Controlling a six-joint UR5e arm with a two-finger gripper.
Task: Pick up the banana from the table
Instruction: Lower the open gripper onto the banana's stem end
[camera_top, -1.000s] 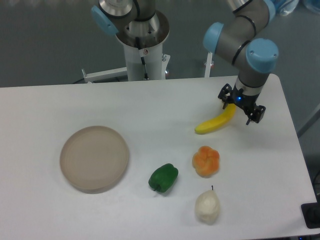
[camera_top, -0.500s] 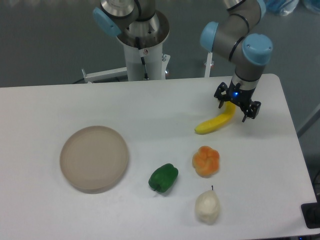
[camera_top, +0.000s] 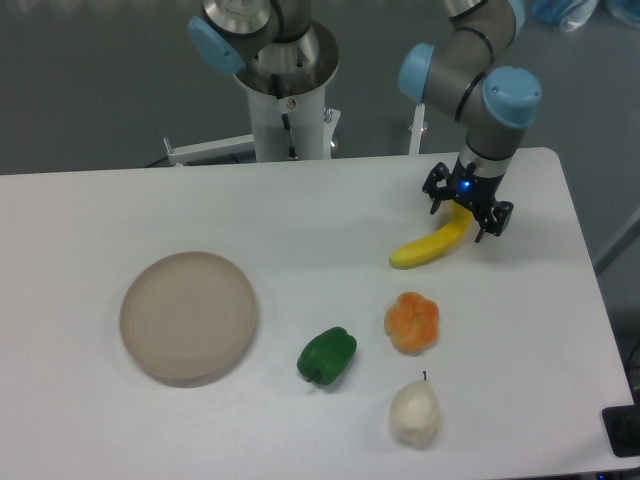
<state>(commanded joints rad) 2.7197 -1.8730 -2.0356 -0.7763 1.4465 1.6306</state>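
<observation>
The gripper has crept down and to the left over the last second, and the banana has not shifted with it. Its two dark fingers stand spread apart on either side of the banana's upper right end, and from here I cannot say whether either one touches the fruit; they have not closed on it. That end of the banana is hidden under the gripper, so its tip is lost to view. A small blue light glows on the wrist just above.

The banana lies on the table toward the right rear, a smooth, bright yellow curve running down and left from the gripper. The table is a flat, matte white slab; its front edge is cut off by the frame.

Just in front of the banana sits an orange fruit, lobed like a small pumpkin. In front of that is a white pear with a rough, chalky look and a thin dark stem. A glossy green pepper is to the left of the two. Well to the left rests a round beige plate, dull and shallow-rimmed.

The arm's upper links run out of the top of the picture.
</observation>
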